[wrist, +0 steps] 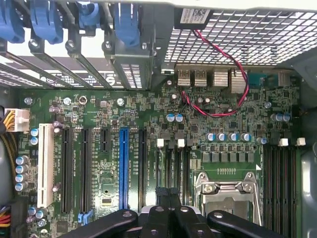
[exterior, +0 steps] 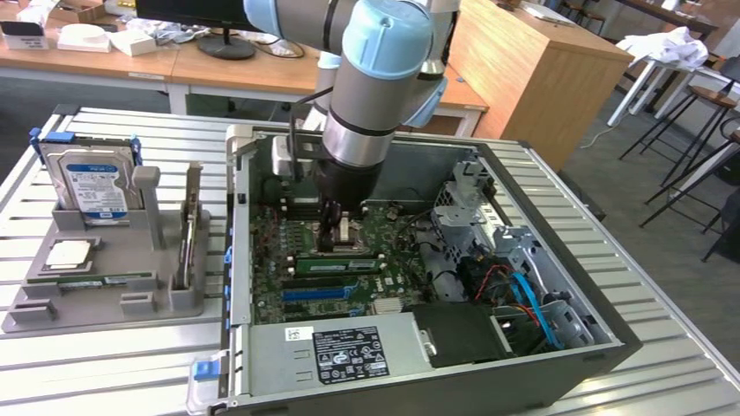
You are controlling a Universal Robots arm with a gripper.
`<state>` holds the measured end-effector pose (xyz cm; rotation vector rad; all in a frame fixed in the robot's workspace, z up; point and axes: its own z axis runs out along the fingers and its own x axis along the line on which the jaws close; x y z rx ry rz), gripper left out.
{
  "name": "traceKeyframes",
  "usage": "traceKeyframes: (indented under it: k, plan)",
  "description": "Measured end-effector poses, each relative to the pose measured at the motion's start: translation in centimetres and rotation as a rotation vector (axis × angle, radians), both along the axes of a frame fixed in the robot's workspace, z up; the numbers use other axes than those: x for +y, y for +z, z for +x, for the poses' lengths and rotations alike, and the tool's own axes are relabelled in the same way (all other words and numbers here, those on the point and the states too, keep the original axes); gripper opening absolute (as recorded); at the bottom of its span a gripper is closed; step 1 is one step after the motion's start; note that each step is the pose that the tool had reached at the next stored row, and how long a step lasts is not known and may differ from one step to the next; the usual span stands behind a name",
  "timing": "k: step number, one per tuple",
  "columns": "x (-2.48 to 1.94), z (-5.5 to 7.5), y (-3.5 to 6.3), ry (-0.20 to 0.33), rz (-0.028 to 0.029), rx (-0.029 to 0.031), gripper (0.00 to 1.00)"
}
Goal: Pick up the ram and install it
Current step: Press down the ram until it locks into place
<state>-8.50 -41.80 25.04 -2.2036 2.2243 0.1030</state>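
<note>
The ram (exterior: 338, 264), a narrow green stick with a white label, stands on edge in a motherboard slot beside the processor socket (exterior: 335, 232) inside the open computer case (exterior: 555, 347). My gripper (exterior: 335, 244) hangs straight down right above the ram's middle with its fingers shut together. I cannot tell whether the tips touch the ram's top edge. In the wrist view the black fingers (wrist: 158, 215) of my gripper (wrist: 171, 212) sit closed over black slots with white latches (wrist: 160, 143). The silver socket frame (wrist: 228, 191) lies beside them.
A grey holder tray (exterior: 35, 316) at the exterior view's left carries a blue-labelled hard drive (exterior: 93, 178) and a square silver processor chip (exterior: 69, 253). The power supply (exterior: 335, 355), the drive cage (exterior: 469, 212) and cables (exterior: 526, 295) crowd the case. A blue expansion slot (wrist: 124, 168) runs nearby.
</note>
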Motion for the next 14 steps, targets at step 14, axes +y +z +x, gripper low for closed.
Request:
traceKeyframes:
  k: [14]
  plan:
    - [-0.14,-0.01,-0.03,0.0,0.0,0.0,0.1]
